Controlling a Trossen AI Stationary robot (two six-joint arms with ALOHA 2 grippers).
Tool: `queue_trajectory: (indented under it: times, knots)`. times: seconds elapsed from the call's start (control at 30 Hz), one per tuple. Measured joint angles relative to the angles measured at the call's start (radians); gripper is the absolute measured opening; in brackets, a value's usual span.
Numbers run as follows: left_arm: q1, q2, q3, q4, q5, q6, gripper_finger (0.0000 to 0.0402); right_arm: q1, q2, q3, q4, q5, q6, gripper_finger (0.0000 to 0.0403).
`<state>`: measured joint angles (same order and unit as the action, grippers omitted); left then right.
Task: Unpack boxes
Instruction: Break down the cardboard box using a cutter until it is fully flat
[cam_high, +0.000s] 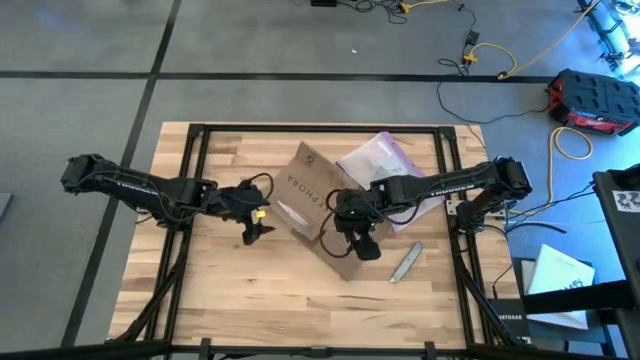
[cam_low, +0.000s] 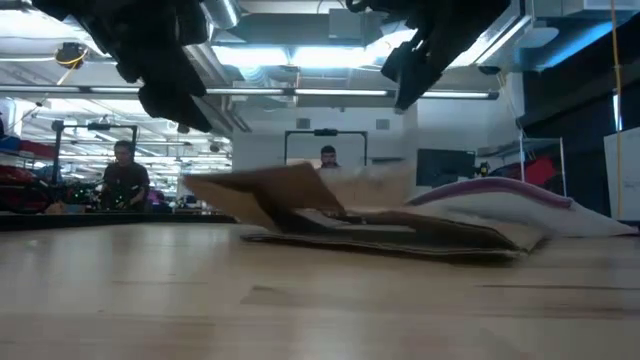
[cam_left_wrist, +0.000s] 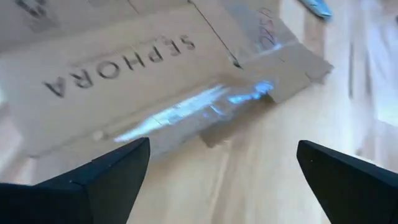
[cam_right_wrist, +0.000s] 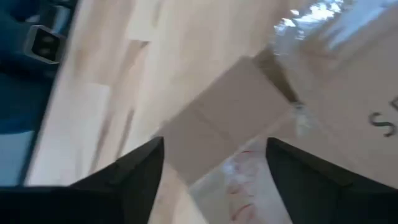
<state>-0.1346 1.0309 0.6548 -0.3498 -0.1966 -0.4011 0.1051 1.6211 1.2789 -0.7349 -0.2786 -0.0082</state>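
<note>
The box (cam_high: 318, 205) lies flattened near the middle of the wooden table (cam_high: 200, 290), its "SEPHORA" panel facing up. The left gripper (cam_high: 256, 226) hangs above the bare table just beside the box's left edge, fingers spread, holding nothing. The right gripper (cam_high: 362, 243) is above the box's right flap, fingers likewise apart and empty. A clear plastic bag (cam_high: 385, 160) rests against the box's far right side. A small grey tool (cam_high: 405, 262) lies just right of the box.
</note>
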Motion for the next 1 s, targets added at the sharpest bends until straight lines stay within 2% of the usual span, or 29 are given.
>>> queue_trajectory:
  times: [0.1, 0.23, 0.27, 0.33, 0.4, 0.43, 0.5, 0.67, 0.8, 0.9, 1.0]
  knots:
    - [-0.012, 0.000, 0.000, 0.057, 0.012, -0.002, 0.0393, -0.001, 0.000, 0.000, 0.001, 0.099, -0.015, 0.0292]
    - [0.000, 0.012, 0.001, 0.265, -0.018, 0.014, 0.0393, -0.001, 0.000, 0.000, 0.010, 0.294, -0.056, 0.0290]
    - [0.013, 0.022, 0.002, 0.305, -0.055, 0.011, 0.0393, -0.002, 0.000, 0.000, 0.027, 0.335, -0.055, 0.0285]
    - [0.042, 0.054, 0.003, 0.320, -0.196, -0.044, 0.0393, -0.009, 0.000, 0.000, 0.068, 0.406, -0.016, 0.0271]
    - [0.075, 0.108, 0.002, 0.310, -0.309, -0.095, 0.0393, -0.018, 0.000, 0.001, 0.087, 0.419, 0.050, 0.0255]
    - [0.096, 0.144, 0.001, 0.315, -0.323, -0.098, 0.0393, -0.024, 0.000, 0.002, 0.086, 0.419, 0.088, 0.0247]
    - [0.137, 0.232, 0.001, 0.354, -0.303, -0.103, 0.0393, -0.034, 0.010, 0.002, 0.082, 0.430, 0.162, 0.0233]
    - [0.179, 0.499, 0.001, 0.582, -0.153, -0.127, 0.0393, -0.042, 0.016, 0.001, 0.065, 0.492, 0.328, 0.0215]
    - [0.188, 0.670, 0.001, 0.614, -0.135, -0.209, 0.0393, -0.040, -0.003, 0.001, 0.063, 0.496, 0.417, 0.0204]
    - [0.184, 0.715, -0.020, 0.621, -0.153, -0.290, 0.0386, -0.039, -0.009, 0.002, 0.048, 0.472, 0.428, 0.0196]
    - [0.168, 0.701, -0.066, 0.637, -0.169, -0.291, 0.0370, -0.039, -0.006, 0.001, 0.045, 0.458, 0.426, 0.0194]
